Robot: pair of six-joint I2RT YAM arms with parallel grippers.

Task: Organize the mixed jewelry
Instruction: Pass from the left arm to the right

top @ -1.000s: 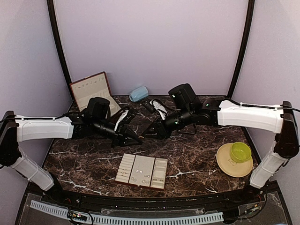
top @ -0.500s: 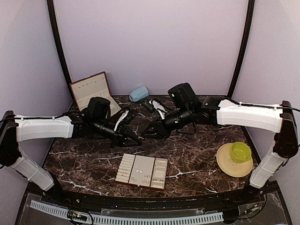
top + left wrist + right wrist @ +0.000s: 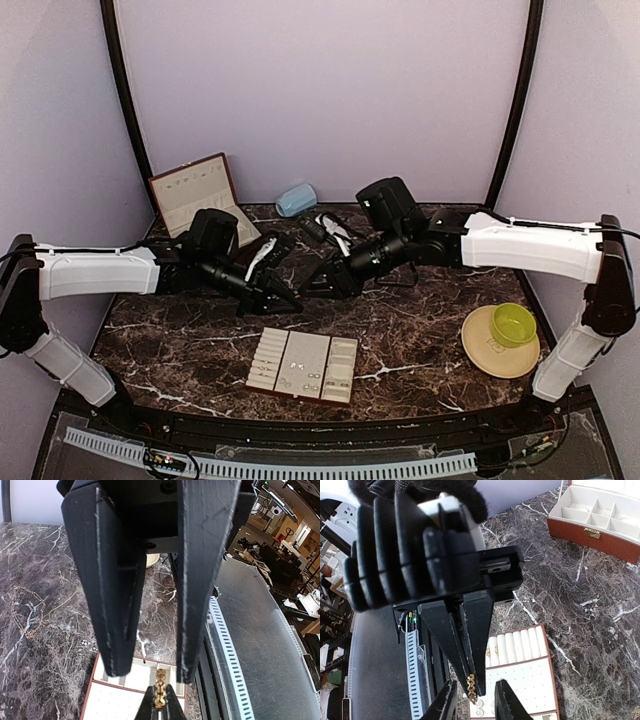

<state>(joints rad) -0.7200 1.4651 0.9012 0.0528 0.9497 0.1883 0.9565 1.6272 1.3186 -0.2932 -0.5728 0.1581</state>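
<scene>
The two black pincers meet above the middle of the dark marble counter (image 3: 420,330). The left pincer (image 3: 297,300) is squeezed tight on a little gold chain (image 3: 160,692). In the right wrist view the same gold chain (image 3: 471,686) hangs at the tip of those thin black fingers (image 3: 479,645). The right pincer (image 3: 472,700) is partly open, and its two fingers stand one on each side of the chain. I cannot tell if they touch it.

Under the pincers, near the front of the counter, lies a flat tray (image 3: 303,365) with a cream lining and a red-brown edge. It has soft rolls on one side and a dotted pad beside them. A few tiny shiny earrings (image 3: 300,380) sit on the tray. They are too small to tell apart.

Another thin gold necklace (image 3: 30,615) lies loose on the counter, off to the side of the tray in the left wrist view.

At the back left stands an open red-brown box (image 3: 195,195) with cream slots inside. A small light blue thing (image 3: 296,199) lies near the back wall. On the right side sits a tan plate (image 3: 490,355) with a green bowl (image 3: 513,324) on it.
</scene>
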